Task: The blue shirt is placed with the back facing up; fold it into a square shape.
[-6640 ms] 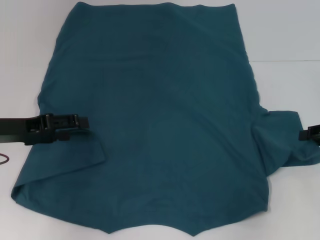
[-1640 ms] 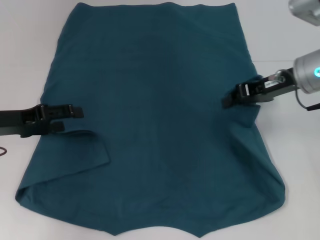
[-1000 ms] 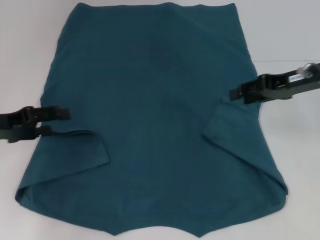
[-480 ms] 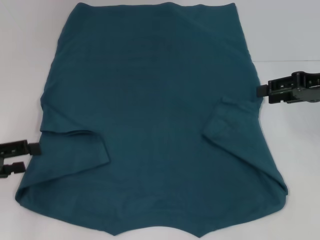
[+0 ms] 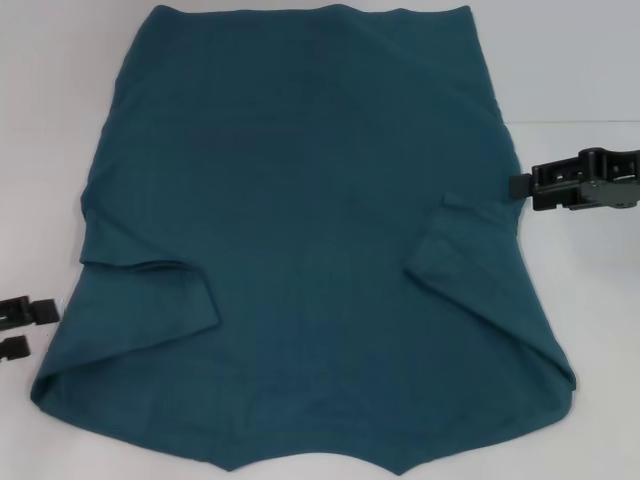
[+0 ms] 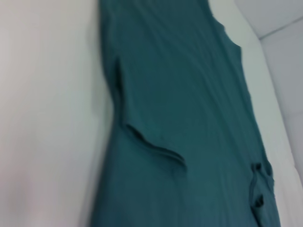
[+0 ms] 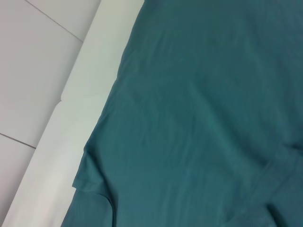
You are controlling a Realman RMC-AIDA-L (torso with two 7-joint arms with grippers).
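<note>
Head view: blue shirt flat on tabletop, sleeves folded in | left tool open beside shirt | right tool state unclear | right wrist: cloth only

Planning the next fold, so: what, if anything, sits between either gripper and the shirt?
Nothing visible. The left gripper hovers above bare table just off the blue shirt near its folded-in sleeve. The right gripper sits at the shirt's opposite edge.
</note>
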